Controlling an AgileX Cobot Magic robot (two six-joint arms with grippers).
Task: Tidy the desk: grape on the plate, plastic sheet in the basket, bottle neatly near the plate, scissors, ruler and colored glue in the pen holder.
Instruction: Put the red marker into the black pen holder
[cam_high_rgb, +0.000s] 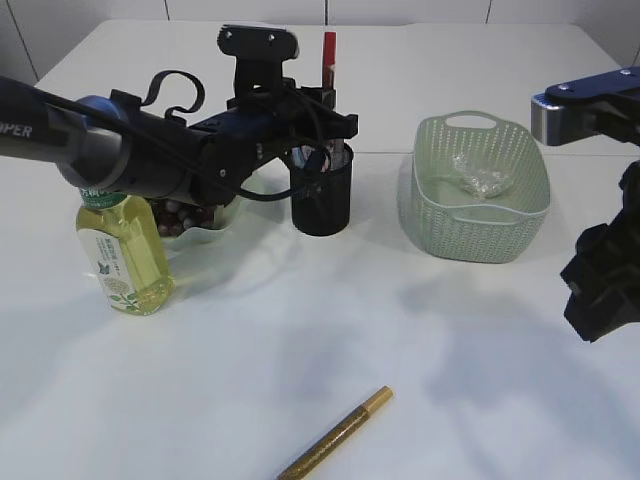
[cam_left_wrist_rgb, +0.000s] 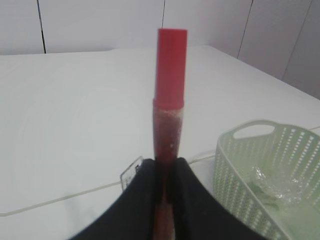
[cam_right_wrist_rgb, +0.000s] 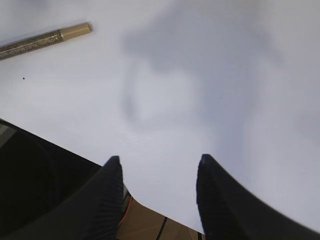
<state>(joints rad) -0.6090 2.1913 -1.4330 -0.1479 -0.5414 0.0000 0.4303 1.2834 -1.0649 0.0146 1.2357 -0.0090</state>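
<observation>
Red-capped glue stick (cam_left_wrist_rgb: 170, 100) with glittery red body; pale green perforated basket (cam_high_rgb: 480, 190); black mesh pen holder (cam_high_rgb: 322, 195); gold glitter pen (cam_high_rgb: 335, 435); yellow-filled bottle (cam_high_rgb: 125, 250), green label.

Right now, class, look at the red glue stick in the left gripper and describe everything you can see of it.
The red glue stick is a slim tube standing upright, with an opaque red cap on top and a clear, plastic-looking barrel of dark red glittery glue below. The left gripper is shut on its lower barrel, one black finger on each side. In the exterior view it is held above the black pen holder; whether its bottom end is inside cannot be seen.
</observation>
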